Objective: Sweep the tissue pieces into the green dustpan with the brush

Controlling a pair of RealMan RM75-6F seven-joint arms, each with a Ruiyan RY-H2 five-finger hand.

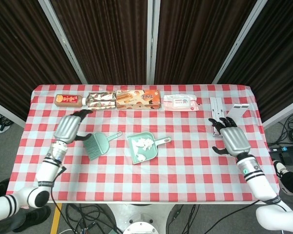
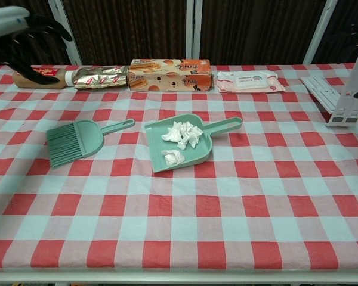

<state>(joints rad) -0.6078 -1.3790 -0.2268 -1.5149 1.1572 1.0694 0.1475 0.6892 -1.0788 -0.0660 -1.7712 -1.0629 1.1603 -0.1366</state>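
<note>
Our left hand (image 1: 67, 128) holds nothing, and its fingers (image 1: 81, 113) are spread apart. It hangs just left of the brush (image 1: 98, 145). Our right hand (image 1: 233, 140) holds nothing too, with fingers (image 1: 219, 123) wide apart, far off to the right of the dustpan (image 1: 135, 156).

The brush lies flat on the counter (image 1: 185, 170), just left of the dustpan, and they do not touch. The tissue pieces (image 2: 183, 132) sit inside the dustpan, a bunch near the handle and one lump (image 2: 173, 157) nearer the open lip. We see no pieces left on the cloth, so we think the sweeping is done.

What could go wrong now? The tissue is very light. If our left hand swings low past the brush, it could knock the brush into the dustpan and shake the pieces out. The lump by the open lip would likely slip out first. A bump on the dustpan handle (image 2: 225, 124) could tip it too.
</note>
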